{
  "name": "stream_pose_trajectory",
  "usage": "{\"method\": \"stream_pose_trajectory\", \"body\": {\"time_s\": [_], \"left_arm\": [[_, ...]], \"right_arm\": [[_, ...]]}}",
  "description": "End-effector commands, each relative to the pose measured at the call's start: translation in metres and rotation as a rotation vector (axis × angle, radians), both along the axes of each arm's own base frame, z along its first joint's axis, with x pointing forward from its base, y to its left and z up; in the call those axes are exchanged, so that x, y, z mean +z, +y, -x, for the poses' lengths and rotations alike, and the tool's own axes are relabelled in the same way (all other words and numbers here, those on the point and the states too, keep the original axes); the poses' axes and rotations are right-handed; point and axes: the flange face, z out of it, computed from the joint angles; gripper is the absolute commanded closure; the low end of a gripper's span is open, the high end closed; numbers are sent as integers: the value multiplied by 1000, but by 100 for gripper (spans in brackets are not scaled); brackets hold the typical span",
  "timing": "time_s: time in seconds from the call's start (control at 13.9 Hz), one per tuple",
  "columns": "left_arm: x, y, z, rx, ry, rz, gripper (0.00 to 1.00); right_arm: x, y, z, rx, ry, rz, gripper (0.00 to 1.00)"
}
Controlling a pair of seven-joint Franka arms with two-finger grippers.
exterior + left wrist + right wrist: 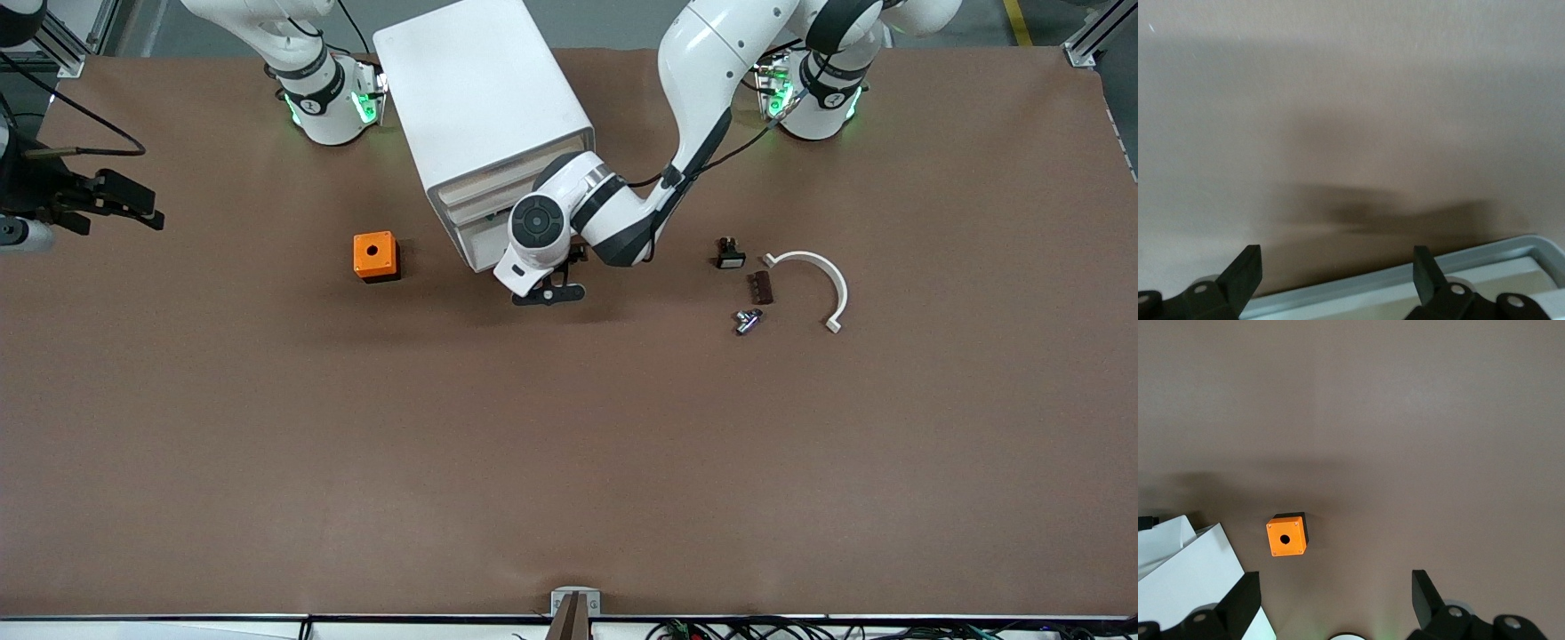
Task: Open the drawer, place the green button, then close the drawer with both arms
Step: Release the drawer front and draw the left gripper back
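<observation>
The white cabinet (484,116) stands between the arms' bases, its drawer fronts facing the front camera. They show as pale beige slats, and one drawer is pulled partly out. My left arm reaches across to those fronts. Its left gripper (547,292) (1336,257) is low against them, open, with a grey-white drawer rim (1485,267) lying between the fingers and nothing gripped. The tiny button (748,321) lies on the mat toward the left arm's end. My right gripper (1336,583) hangs open high over the mat near its base, holding nothing.
An orange cube with a hole (375,255) (1286,535) sits beside the cabinet toward the right arm's end. Near the button lie a small black part with a white face (730,254), a brown piece (761,287) and a white curved bracket (822,280).
</observation>
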Motion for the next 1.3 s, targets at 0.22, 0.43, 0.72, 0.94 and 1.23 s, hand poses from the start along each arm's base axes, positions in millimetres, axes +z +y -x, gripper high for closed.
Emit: {"method": "stream_pose_trajectory", "body": {"time_s": [0.22, 0.43, 0.72, 0.94, 1.23], "left_arm": [[4, -22, 39, 46, 37, -20, 0], [8, -22, 40, 80, 42, -35, 0], [38, 11, -17, 153, 0, -13, 0], [96, 74, -95, 280, -63, 45, 0], [172, 196, -189, 414, -226, 44, 0]], "right_arm": [[41, -10, 11, -28, -10, 22, 0], [40, -9, 11, -25, -7, 23, 0], [46, -8, 7, -25, -40, 25, 0], [46, -8, 7, -22, -43, 26, 0], [39, -5, 1, -17, -37, 31, 0]]}}
